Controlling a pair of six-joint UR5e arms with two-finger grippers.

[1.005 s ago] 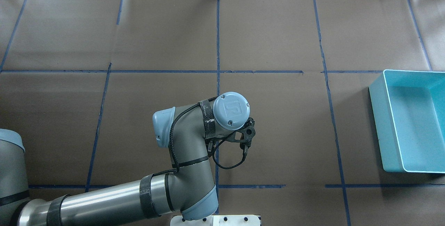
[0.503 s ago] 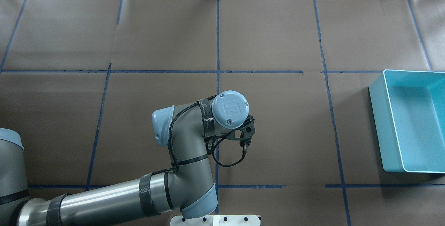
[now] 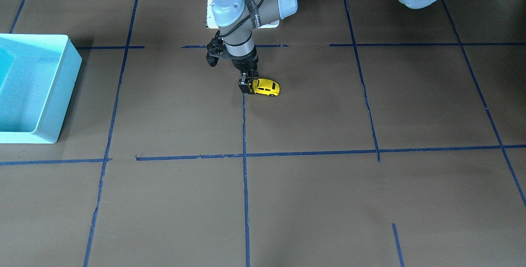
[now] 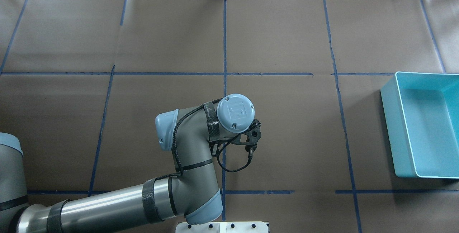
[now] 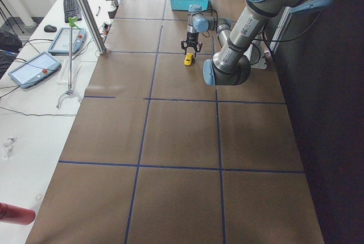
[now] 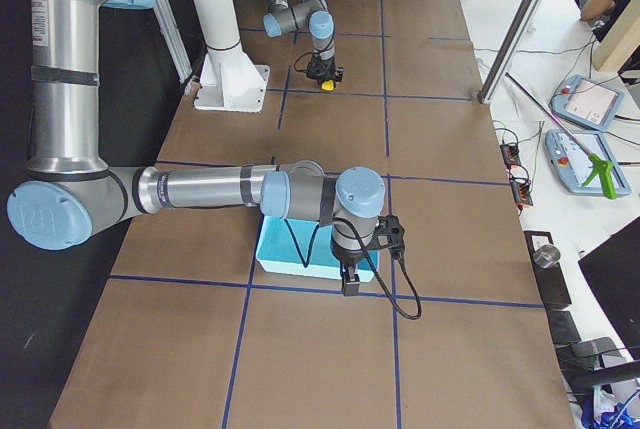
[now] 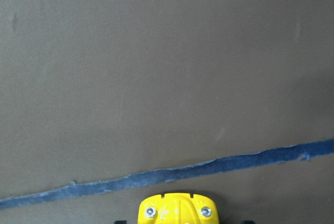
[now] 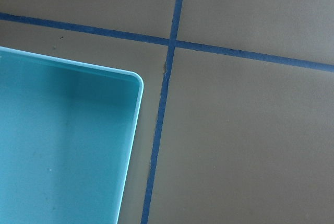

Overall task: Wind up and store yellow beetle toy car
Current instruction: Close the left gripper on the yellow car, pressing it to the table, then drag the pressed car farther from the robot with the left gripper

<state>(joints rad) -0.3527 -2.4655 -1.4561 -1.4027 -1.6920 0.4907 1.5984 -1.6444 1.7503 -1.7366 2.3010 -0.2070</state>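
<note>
Wind-up step: left pincer [image 3: 246, 86] clamped on one end of the car [image 3: 267, 87].
Car rests mid-desk [image 3: 328, 111], nearer the robot's edge; next likely calls for dragging it backward, wheels pressed down. Right pincer [image 6: 350, 287] at the bin [image 3: 57, 98]: cannot tell.

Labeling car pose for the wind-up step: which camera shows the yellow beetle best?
Exterior front-facing: yellow beetle toy car whole, side-on, unobstructed. Left wrist shows only one end at the frame's bottom edge; both side views show it tiny; overhead, the left arm hides it.

open tabletop [image 3: 172, 107] beside yellow beetle toy car [image 3: 266, 87], turquoise bin [image 3: 59, 94] well apart
</note>
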